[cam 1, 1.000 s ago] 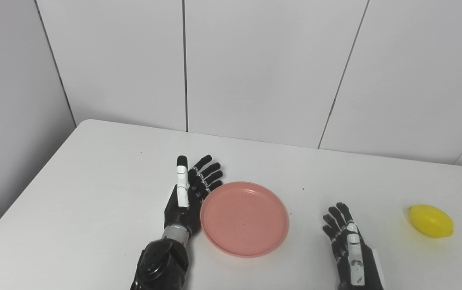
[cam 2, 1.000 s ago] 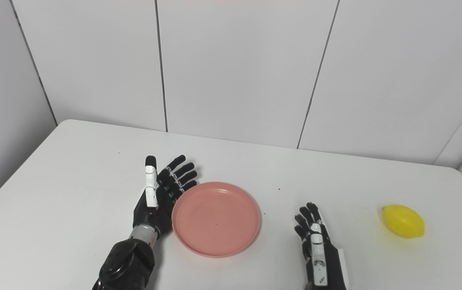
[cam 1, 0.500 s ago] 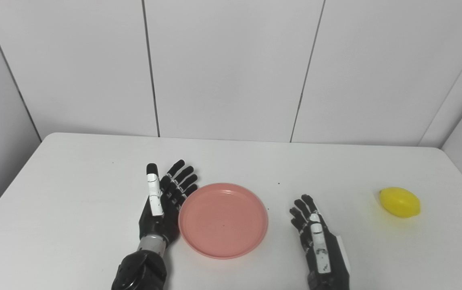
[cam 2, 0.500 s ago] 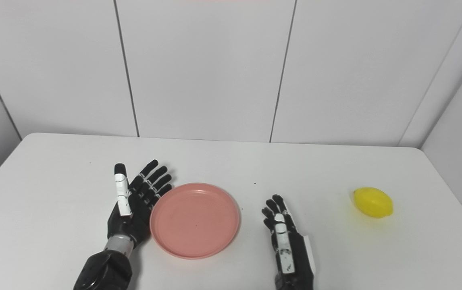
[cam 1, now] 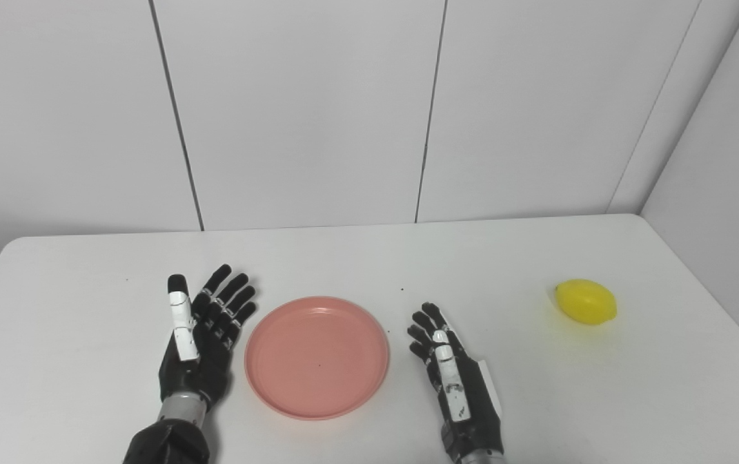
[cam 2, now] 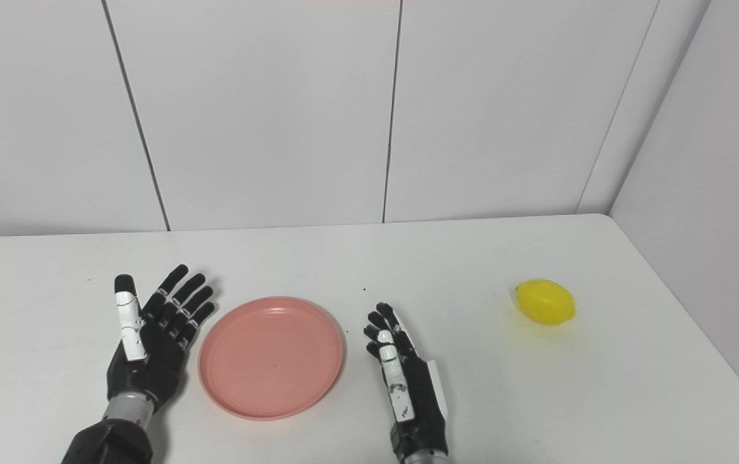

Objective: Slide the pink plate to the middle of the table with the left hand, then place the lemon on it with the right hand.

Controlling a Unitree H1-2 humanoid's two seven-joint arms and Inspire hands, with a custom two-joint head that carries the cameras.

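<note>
Judging from how things lie, the sliding step is considered finished or almost finished: the pink plate (cam 1: 316,357) is seen flat on the tabletop (cam 1: 537,399), near the middle of it, between the 2 hands. The left hand (cam 1: 198,335) is placed just beside the plate's left rim, with its fingers (cam 1: 231,303) spread and released, and nothing is held; whether the rim is touched cannot be told. The right hand (cam 1: 452,374) is laid just beside the plate's right rim, thumb side up, also released and holding nothing.

The lemon (cam 1: 585,301) is found well apart from the right hand, on the right side of the tabletop near the wall, and it is not yet touched. For the next move, a reach of the right hand to the right and a little farther back is needed, then a closing of the fingers around the round, smooth fruit, which is likely to roll if it is pushed from 1 side only.

Almost the same scene is given by both views. More of the right wall and of the tabletop's right edge is shown in the right eye view, while the left end of the tabletop is better shown in the left eye view.
</note>
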